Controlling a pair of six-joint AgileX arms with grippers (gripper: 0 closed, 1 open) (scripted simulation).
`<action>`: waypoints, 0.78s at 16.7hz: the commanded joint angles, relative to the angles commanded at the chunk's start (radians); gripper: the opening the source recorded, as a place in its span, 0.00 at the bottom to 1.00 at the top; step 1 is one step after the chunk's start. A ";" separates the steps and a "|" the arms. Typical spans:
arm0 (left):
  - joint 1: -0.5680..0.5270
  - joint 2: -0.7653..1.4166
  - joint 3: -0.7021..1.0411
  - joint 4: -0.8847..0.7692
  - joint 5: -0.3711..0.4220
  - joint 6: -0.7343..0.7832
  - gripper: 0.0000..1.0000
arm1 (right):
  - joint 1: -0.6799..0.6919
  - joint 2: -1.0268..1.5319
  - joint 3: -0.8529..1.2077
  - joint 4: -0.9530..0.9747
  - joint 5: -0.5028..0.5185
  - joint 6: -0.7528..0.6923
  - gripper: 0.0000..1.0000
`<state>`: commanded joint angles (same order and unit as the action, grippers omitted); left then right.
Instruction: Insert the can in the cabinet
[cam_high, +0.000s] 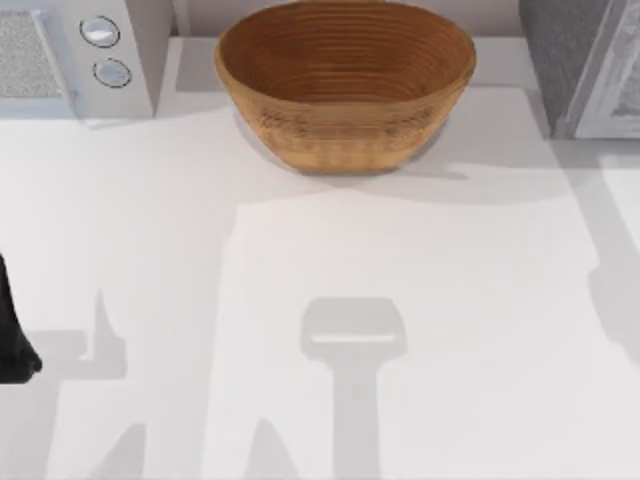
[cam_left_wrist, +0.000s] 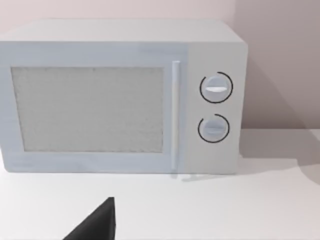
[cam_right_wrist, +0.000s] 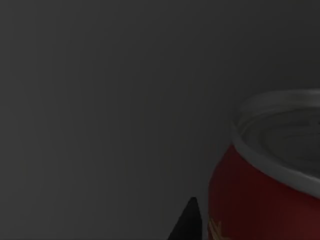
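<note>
so the can (cam_right_wrist: 265, 200) is right up close in the right wrist view, red body with a silver rim and recessed top, standing against dim grey that I'd guess is the inside of the cabinet (cam_high: 580, 65), which sits at the bench's far right corner with its pale framed door panel facing in. Handling-wise it looks like a stiff, light little tin, smooth sides so probably a bit slippery, and the safest hold is across the middle of the body, not the rim. There's a scrap of yellow-white label low on it but nothing I can read, no brand either. A dark finger tip (cam_right_wrist: 187, 222) shows just beside the can, but whether the right claw is clamped or let go, can't tell. Left arm (cam_high: 12, 330) is parked at the bench's left edge, looking at the microwave (cam_left_wrist: 120, 95); its claw I can't tell either. Wicker basket (cam_high: 345, 85) sits mid back edge
</note>
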<state>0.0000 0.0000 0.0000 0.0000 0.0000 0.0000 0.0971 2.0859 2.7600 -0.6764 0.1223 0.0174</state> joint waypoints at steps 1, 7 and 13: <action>0.000 0.000 0.000 0.000 0.000 0.000 1.00 | 0.000 0.000 0.000 0.000 0.000 0.000 0.00; 0.000 0.000 0.000 0.000 0.000 0.000 1.00 | 0.000 0.000 0.000 0.000 0.000 0.000 0.38; 0.000 0.000 0.000 0.000 0.000 0.000 1.00 | 0.000 0.000 0.000 0.000 0.000 0.000 0.83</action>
<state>0.0000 0.0000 0.0000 0.0000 0.0000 0.0000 0.0971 2.0859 2.7600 -0.6764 0.1223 0.0174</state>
